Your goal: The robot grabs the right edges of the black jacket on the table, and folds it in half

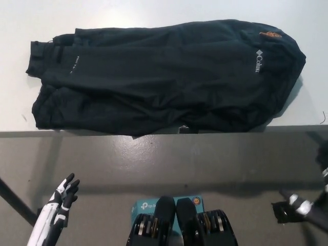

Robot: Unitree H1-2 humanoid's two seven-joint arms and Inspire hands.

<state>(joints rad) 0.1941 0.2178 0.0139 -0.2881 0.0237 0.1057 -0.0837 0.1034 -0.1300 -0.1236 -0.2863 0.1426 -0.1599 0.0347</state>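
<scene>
Nearest the robot, below the table's front edge, both hands hang over the grey floor, well short of the cloth. The white left hand sits at the lower left, fingers apart and holding nothing. The black right hand sits at the lower right, partly cut by the frame; whether it is open or closed I cannot tell from here.

Beyond them runs the front edge of the white table, and on it lies the black jacket — spread flat, already looking doubled on itself, its long axis running left to right, parallel to that front edge. Its near hem lies along the front edge and at mid-span seems to overhang it slightly. The left end, squared and bunched, stops short of the table's left side; the right end, rounded and bearing a white logo and a small orange patch, reaches toward the far right of the table.

Judgement: the right end is the one to be taken, and it lies up and slightly inward from the right hand — that hand is plainly the nearer. The fold would then carry that end leftward along the long axis. Nothing is gripped yet; the reach looks not yet begun.
</scene>
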